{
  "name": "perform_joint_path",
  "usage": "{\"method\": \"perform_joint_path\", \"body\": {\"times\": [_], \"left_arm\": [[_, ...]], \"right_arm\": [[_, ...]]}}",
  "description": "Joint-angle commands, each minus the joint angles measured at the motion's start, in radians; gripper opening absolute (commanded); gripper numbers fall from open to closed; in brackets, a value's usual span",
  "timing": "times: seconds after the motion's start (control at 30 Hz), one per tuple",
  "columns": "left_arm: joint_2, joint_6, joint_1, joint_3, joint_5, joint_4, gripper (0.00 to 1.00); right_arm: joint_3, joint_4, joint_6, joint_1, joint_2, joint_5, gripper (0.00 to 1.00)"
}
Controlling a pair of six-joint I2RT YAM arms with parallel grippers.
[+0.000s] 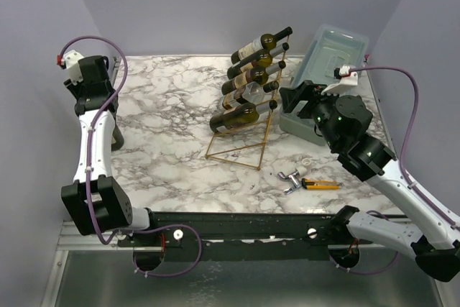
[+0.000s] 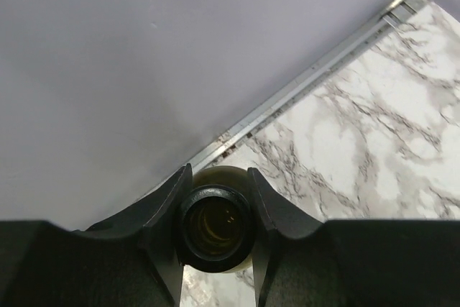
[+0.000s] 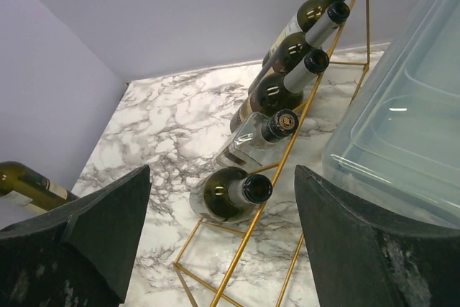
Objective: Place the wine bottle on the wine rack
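Note:
A green wine bottle (image 2: 215, 229) stands by the left wall. In the left wrist view I look straight down on its dark mouth, with my left gripper (image 2: 219, 170) shut on its neck, a finger on each side. In the top view only its dark body (image 1: 117, 136) shows beside the left arm. The right wrist view catches its side (image 3: 25, 182) at the far left. The gold wire wine rack (image 1: 238, 146) (image 3: 286, 150) stands mid-table and carries several bottles, the lowest a dark one (image 1: 243, 115) (image 3: 228, 193). My right gripper (image 1: 290, 97) (image 3: 221, 172) hangs open right of the rack, facing it, with nothing in it.
A pale blue-grey plastic box (image 1: 335, 51) (image 3: 413, 124) stands at the back right, close behind the right gripper. A metal corkscrew (image 1: 290, 179) and an orange-handled tool (image 1: 320, 184) lie near the front edge. Purple walls close in the left, back and right sides.

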Motion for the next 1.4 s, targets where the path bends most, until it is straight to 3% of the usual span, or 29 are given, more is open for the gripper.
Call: {"method": "perform_joint_path", "body": {"times": [0.0, 0.3, 0.47, 0.8, 1.03, 1.13, 1.37], "left_arm": [[-0.090, 0.042, -0.060, 0.015, 0.096, 0.020, 0.06], [-0.148, 0.090, -0.243, 0.055, 0.292, -0.006, 0.00], [-0.137, 0.097, -0.417, 0.112, 0.395, -0.058, 0.00], [-0.063, 0.151, -0.751, 0.221, 0.333, -0.124, 0.00], [-0.018, 0.139, -0.863, 0.256, 0.298, -0.141, 0.00], [0.001, 0.158, -0.900, 0.262, 0.287, -0.144, 0.00], [0.035, 0.217, -0.975, 0.265, 0.225, -0.152, 0.00]], "right_arm": [[-0.019, 0.005, 0.007, 0.002, -0.022, -0.010, 0.84], [-0.035, 0.006, 0.010, 0.002, -0.036, -0.038, 0.84], [-0.050, -0.005, 0.023, 0.002, -0.042, -0.060, 0.84], [-0.071, -0.013, 0.035, 0.002, -0.080, -0.049, 0.84], [-0.076, -0.019, 0.030, 0.002, -0.104, -0.046, 0.90], [-0.080, -0.023, 0.027, 0.002, -0.112, -0.046, 1.00], [-0.075, -0.035, 0.019, 0.002, -0.124, -0.047, 1.00]]}}
